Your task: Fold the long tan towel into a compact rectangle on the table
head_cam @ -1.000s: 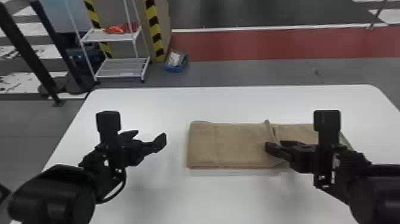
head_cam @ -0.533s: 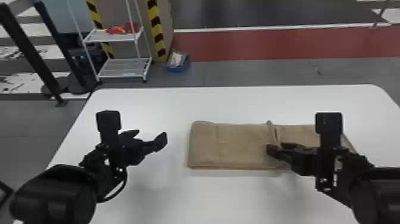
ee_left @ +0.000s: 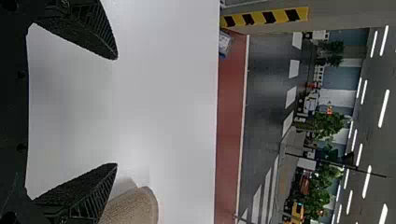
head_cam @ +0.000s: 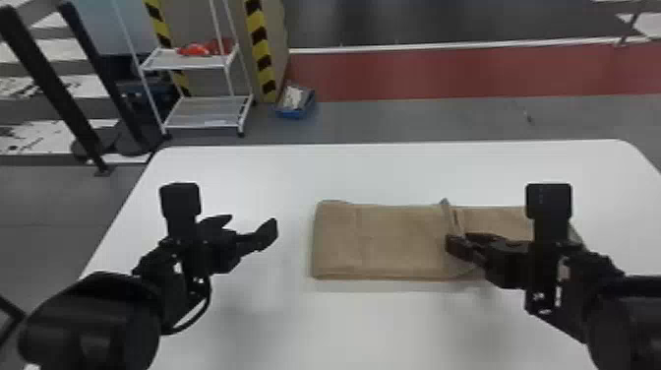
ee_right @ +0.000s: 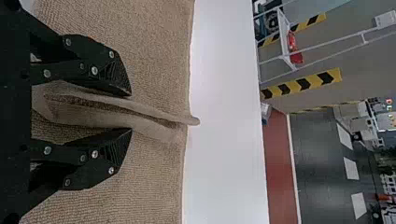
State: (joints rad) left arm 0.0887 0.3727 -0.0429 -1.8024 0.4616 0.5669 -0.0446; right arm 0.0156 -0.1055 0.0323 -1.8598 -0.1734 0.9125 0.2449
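The tan towel (head_cam: 393, 241) lies folded and flat across the table, long side left to right, with a narrow upright ridge near its right part. At that ridge, my right gripper (head_cam: 460, 241) is low over the cloth. In the right wrist view the same gripper (ee_right: 130, 112) is open, its fingers partway apart on either side of the towel's raised fold (ee_right: 154, 126), whose layers are loosely spread. Left of the towel, my left gripper (head_cam: 251, 226) is above bare table; in its wrist view the gripper (ee_left: 116, 112) is wide open, a towel corner (ee_left: 133, 207) beyond one finger.
The white table (head_cam: 275, 177) extends around the towel. On the floor beyond its far edge stand a white shelf rack (head_cam: 206, 98) with red items, a blue box (head_cam: 295, 103) and, at the left, black posts (head_cam: 54, 83).
My right gripper is slightly less open at the ridge. The left gripper and the towel look much as they were.
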